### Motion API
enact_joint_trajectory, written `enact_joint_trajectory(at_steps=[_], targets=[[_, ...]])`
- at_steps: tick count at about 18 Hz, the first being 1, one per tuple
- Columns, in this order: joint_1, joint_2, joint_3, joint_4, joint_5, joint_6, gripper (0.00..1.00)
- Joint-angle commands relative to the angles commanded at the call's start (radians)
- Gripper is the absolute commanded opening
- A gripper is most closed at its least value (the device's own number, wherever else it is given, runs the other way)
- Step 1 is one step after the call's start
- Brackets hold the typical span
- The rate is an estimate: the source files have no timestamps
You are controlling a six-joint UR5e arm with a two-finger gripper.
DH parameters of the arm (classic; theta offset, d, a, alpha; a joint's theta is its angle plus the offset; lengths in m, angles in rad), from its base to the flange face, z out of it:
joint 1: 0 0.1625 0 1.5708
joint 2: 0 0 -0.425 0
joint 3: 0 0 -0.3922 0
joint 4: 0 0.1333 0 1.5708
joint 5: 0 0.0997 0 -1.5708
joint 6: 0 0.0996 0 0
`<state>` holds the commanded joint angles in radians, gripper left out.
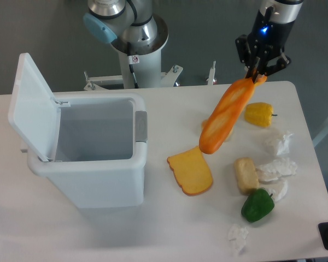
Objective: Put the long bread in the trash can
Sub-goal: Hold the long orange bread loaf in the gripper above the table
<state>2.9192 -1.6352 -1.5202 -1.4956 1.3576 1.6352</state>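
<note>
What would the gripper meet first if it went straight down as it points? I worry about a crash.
Probably the yellow pepper or bare table beside it; the gripper holds the long bread, and depth is unclear.

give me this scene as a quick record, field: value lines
gripper: gripper shut on one end of the long bread
long bread: lifted, hanging tilted down to the left
trash can: trash can at table's left, lid open, inside looks empty
below bread: toast slice
other items: yellow pepper, green pepper, pale block, crumpled white paper
task state: bread not yet in can
</note>
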Motion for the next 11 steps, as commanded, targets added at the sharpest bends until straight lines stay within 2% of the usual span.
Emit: enact_joint_trajectory(at_steps=[11], targets=[[-0.011, 0.002, 0.005, -0.003, -0.002, -0.008, 0.1]])
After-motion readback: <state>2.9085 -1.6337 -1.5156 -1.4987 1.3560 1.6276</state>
